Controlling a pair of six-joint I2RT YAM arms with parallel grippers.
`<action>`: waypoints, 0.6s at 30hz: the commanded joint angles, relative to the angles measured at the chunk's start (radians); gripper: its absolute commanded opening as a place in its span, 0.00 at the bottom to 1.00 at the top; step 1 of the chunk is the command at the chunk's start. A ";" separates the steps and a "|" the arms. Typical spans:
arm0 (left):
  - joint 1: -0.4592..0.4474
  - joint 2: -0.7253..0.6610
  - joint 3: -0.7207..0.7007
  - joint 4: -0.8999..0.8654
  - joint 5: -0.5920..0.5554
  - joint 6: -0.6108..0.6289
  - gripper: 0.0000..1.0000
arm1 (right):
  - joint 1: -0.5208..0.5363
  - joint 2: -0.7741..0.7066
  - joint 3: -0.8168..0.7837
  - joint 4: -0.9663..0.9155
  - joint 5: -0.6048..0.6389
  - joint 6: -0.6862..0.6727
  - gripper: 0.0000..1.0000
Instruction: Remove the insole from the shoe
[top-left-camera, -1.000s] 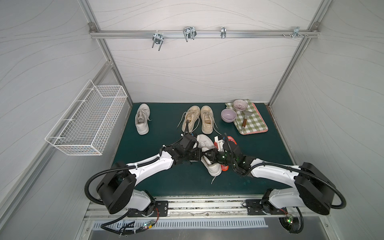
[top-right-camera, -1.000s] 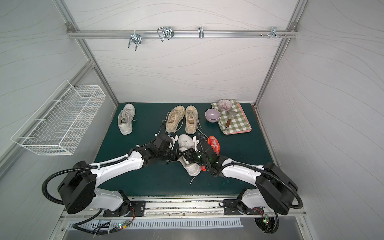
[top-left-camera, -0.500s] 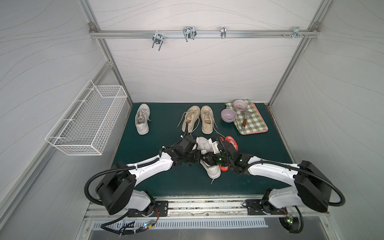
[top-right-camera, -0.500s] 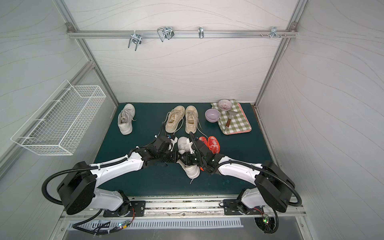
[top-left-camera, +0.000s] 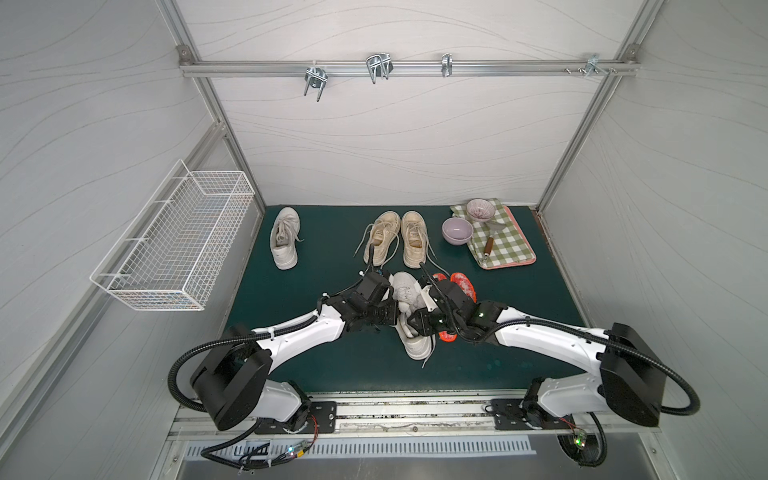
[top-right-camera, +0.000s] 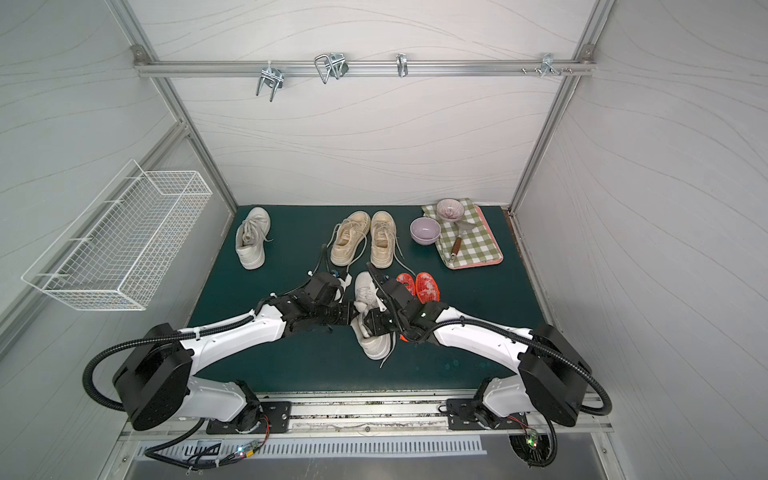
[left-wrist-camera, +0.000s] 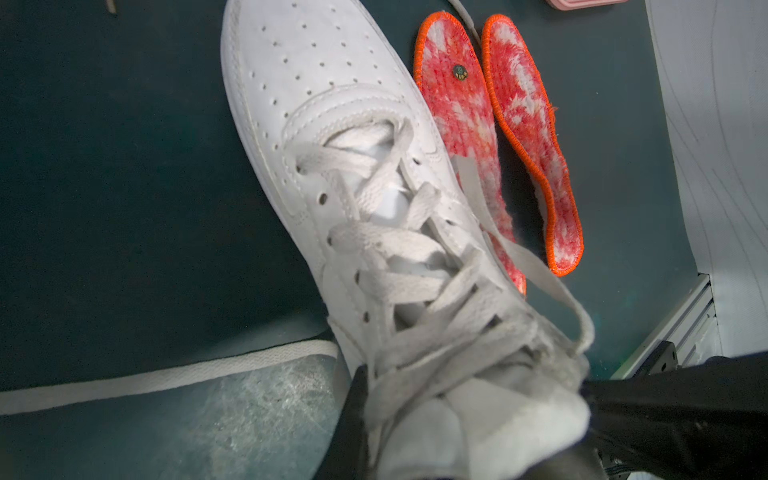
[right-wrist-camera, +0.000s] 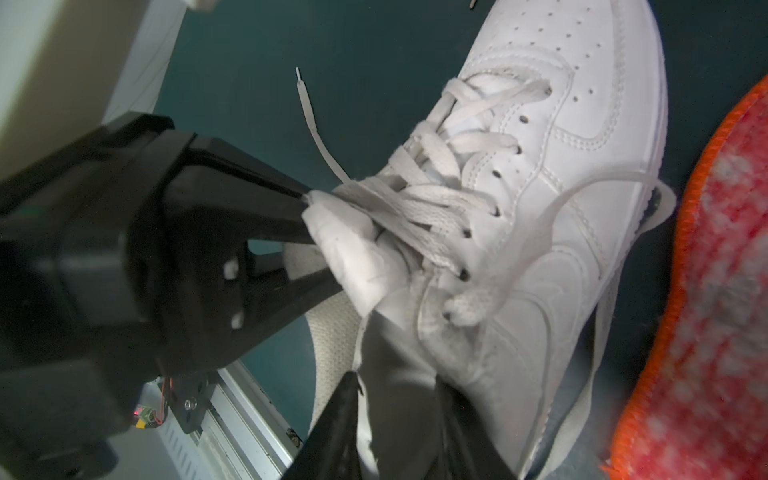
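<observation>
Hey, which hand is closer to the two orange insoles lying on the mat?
Right. The right hand is at the white shoe's collar, on the side bordering the orange insoles. The left hand pinches the tongue from the opposite side.

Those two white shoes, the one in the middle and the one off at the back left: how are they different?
The middle shoe is being worked on: the left hand pinches its tongue. The back-left shoe stands untouched. The middle shoe lies beside two orange insoles; the back-left shoe stands alone. Both are white lace-up sneakers on the green mat.
</observation>
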 joint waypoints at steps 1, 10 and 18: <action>0.013 -0.010 -0.006 -0.039 -0.055 0.009 0.00 | 0.017 -0.012 0.014 -0.081 0.013 -0.032 0.39; 0.003 -0.005 0.000 -0.033 -0.049 0.004 0.00 | 0.030 0.040 0.047 -0.061 -0.028 -0.002 0.43; 0.000 -0.004 -0.003 -0.031 -0.050 0.002 0.00 | 0.059 0.094 0.078 -0.057 -0.032 -0.006 0.41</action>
